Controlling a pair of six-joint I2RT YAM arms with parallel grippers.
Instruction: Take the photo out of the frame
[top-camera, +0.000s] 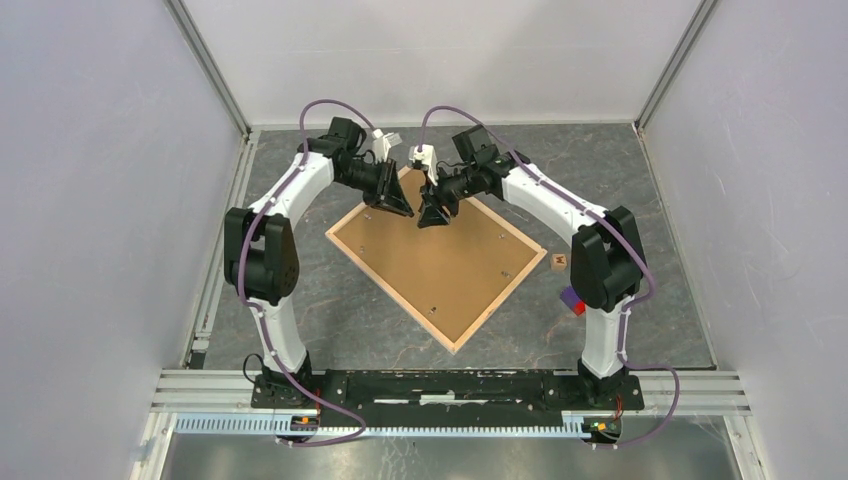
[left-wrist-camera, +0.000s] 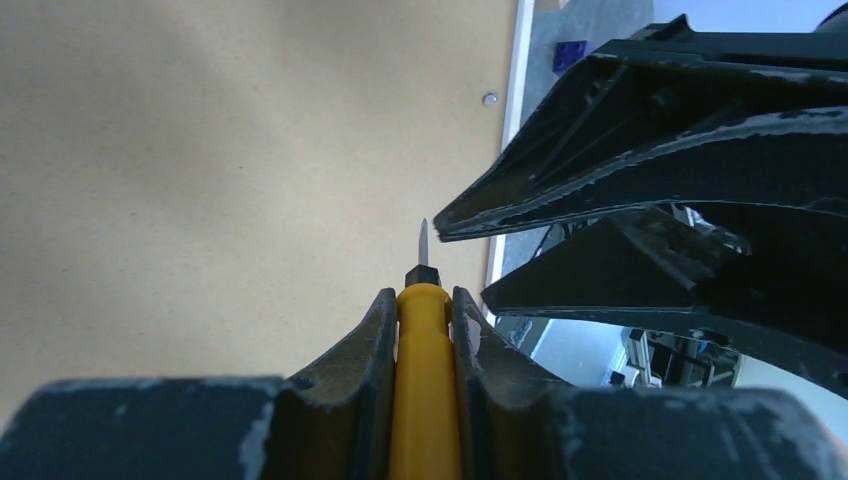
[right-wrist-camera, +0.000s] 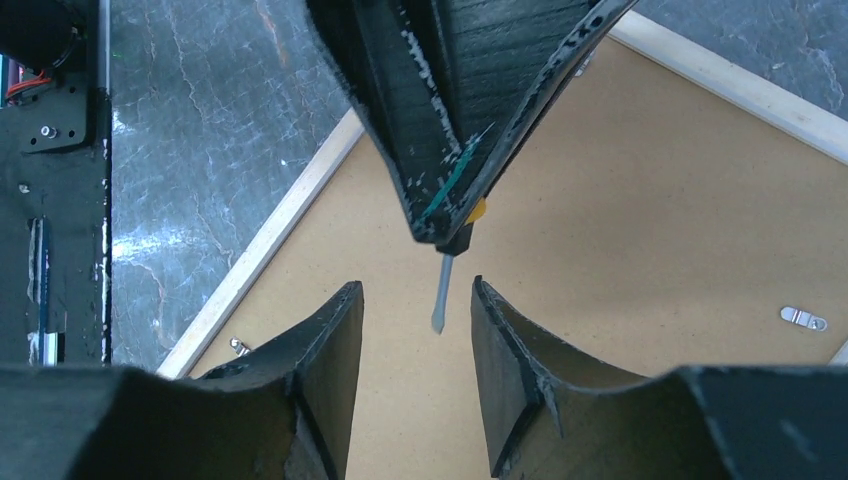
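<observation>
One frame (top-camera: 500, 302) face-down on the worktop (top-camera: 330, 300); above its far corner, left tool (left-wrist-camera: 423, 300) clenched on a screwdriver (left-wrist-camera: 425, 380), right tool (right-wrist-camera: 415, 290) released beside the tip; I'd judge the frame stiff, light, so grip its wood edges.

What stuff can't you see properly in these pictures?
- The photo: every view; the frame lies face down and its brown backing covers it.
- Handle of the screwdriver: left wrist view; the left pincer and the bottom edge cut it off.
- The purple and red thing: top view; the right arm hides part of it.
- The small tan thing beside it: top view; too small to tell.
</observation>
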